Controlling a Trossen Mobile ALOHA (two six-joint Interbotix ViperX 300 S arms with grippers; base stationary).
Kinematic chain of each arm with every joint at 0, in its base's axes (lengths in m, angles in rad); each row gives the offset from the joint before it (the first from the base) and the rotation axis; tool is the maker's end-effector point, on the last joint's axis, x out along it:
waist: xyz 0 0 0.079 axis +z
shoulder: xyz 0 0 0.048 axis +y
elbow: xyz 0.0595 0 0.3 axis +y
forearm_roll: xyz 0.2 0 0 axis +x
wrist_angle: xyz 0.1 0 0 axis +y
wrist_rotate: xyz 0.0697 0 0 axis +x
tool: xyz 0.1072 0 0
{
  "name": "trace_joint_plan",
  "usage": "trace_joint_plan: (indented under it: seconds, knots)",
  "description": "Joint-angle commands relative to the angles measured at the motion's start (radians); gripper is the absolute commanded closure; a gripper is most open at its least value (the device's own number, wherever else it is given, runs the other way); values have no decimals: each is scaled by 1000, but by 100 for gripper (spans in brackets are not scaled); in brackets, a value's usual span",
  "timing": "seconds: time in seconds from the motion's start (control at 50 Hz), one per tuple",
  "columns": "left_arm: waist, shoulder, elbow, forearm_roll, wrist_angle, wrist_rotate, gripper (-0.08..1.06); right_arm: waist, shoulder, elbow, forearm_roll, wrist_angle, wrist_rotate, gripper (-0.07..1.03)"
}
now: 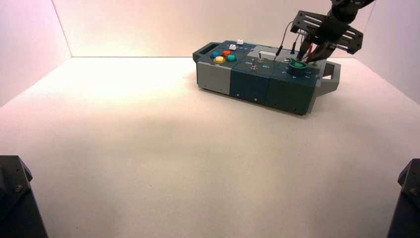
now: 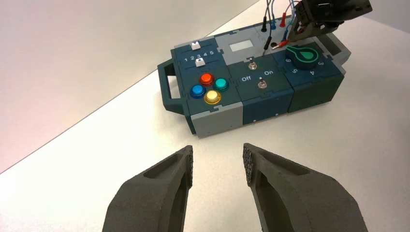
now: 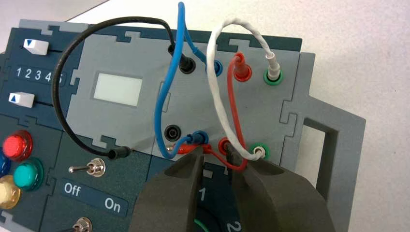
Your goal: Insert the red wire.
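The red wire (image 3: 231, 113) has one end plugged into the upper red socket (image 3: 241, 72). It arches down past the empty lower red socket (image 3: 224, 145). Its free red plug (image 3: 180, 149) lies flat on the panel beside the blue plug (image 3: 199, 137). My right gripper (image 3: 215, 155) hovers over the wire panel at the box's right end (image 1: 312, 57). It is open, with its fingertips (image 3: 197, 153) either side of the red lead just behind that plug. My left gripper (image 2: 217, 159) is open and empty, parked well short of the box (image 1: 257, 82).
A black lead (image 3: 63, 96) ends in a loose plug (image 3: 118, 153) near the toggle switch (image 3: 94, 168). The white lead (image 3: 217, 92) joins the two green sockets. The green knob (image 1: 297, 65) sits just in front of the right gripper. Coloured buttons (image 1: 224, 55) are on the box's left.
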Motion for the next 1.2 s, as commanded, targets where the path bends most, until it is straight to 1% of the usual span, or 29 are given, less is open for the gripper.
trace_joint_plan:
  seconds: [0.02,0.22,0.32,0.4,0.46,0.6,0.78,0.8,0.82,0.98,1.1,1.2]
  knots:
    - [-2,-5,-9,2,-11,3,41,-3,-14,-20,-17,-35,-3,71]
    - [-2,-5,-9,2,-11,3,41,-3,-3,-18,-25,-64,-5,78]
    - [-2,-5,-9,2,-9,3,42,-3,2,-15,-38,-78,-6,86]
    - [-2,-5,-11,2,-11,3,41,-3,2,-11,-49,-86,-6,94]
    - [-2,-5,-9,2,-11,3,41,-3,-2,-8,-54,-89,-6,97]
    - [-2,-2,-11,2,-11,3,41,-2,-21,-2,-54,-89,-6,98]
    - [-2,-2,-11,2,-9,3,41,-2,-64,6,-64,-75,-6,98]
    - [-2,0,-11,3,-11,3,41,-2,-78,6,-69,-64,-8,98]
    - [-2,0,-11,2,-11,3,41,-2,-100,2,-78,-35,-8,98]
    - [-2,0,-11,3,-9,3,41,-2,-138,-12,-100,23,-6,98]
    - [-2,0,-11,2,-11,3,41,-2,-160,-28,-126,87,-6,98]
    - [-2,2,-11,3,-11,3,41,-2,-173,-49,-170,156,-8,98]
